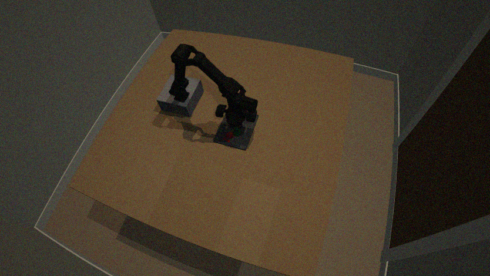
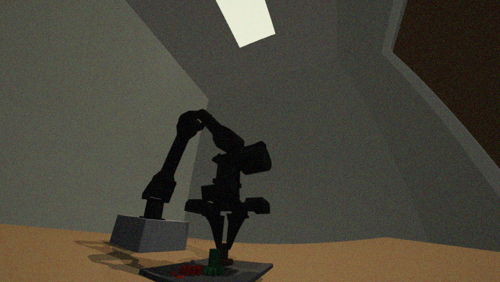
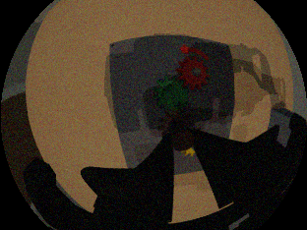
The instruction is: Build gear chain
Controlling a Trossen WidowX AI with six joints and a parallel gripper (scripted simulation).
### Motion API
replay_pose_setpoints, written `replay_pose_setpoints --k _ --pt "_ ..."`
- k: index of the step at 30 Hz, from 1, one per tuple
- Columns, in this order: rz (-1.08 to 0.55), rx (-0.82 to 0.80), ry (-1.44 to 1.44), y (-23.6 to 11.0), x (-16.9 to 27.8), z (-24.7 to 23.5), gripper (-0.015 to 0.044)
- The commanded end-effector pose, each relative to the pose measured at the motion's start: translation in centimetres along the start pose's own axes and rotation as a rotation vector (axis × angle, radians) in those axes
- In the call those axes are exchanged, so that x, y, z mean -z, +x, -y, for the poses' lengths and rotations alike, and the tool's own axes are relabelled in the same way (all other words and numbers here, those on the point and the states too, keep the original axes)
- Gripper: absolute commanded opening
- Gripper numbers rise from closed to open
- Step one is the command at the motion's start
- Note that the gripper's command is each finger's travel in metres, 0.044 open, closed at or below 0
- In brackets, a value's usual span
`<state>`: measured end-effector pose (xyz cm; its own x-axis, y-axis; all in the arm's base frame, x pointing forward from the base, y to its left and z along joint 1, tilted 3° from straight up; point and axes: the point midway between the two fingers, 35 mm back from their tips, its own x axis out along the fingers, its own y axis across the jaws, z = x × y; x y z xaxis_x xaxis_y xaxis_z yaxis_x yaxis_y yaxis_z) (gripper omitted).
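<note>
Your gripper (image 1: 236, 128) (image 2: 225, 248) (image 3: 183, 137) is clamped on the handle of a brown gear (image 2: 226, 260) (image 3: 183, 143), low over the grey board (image 1: 241, 143) (image 2: 155, 272) (image 3: 125, 98). You cannot tell from these angles whether that gear is over its peg or already partly on it. Going left to right in the exterior view, the arm's pale block (image 1: 197, 97) (image 2: 164, 236) (image 3: 281, 123) stands well apart from the work. Next, on the board, comes the red arrow (image 1: 227, 139) (image 2: 177, 275) (image 3: 197, 51), then the red gear (image 1: 230, 135) (image 2: 191, 269) (image 3: 189, 72), then the green gear (image 1: 236, 131) (image 2: 214, 267) (image 3: 171, 94) right beside it, its tall handle upright. The brown gear is just beyond the green one, so its teeth could land on the green teeth and hold it tilted if you press before they line up. A slight sideways error could also catch the hole on the peg's rim. Your fingers come down close to the green handle and could knock it. The yellow gear (image 3: 189, 151) is partly hidden by the brown gear's handle and your fingers, making that mesh hard to judge.
</note>
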<state>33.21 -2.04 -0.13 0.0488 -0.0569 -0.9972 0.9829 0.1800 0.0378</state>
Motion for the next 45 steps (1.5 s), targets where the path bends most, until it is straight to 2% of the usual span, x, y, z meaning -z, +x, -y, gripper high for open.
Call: replay_pose_setpoints --k 1,20,27,45 --pt "-0.002 0.001 0.008 0.11 0.01 0.04 0.0000" --pt "-0.002 0.001 -0.450 0.33 0.00 0.09 0.0000" --pt "-0.002 0.001 -0.375 0.48 0.06 0.03 0.0000" --pt "-0.002 0.002 0.061 0.74 0.01 0.04 0.0000"
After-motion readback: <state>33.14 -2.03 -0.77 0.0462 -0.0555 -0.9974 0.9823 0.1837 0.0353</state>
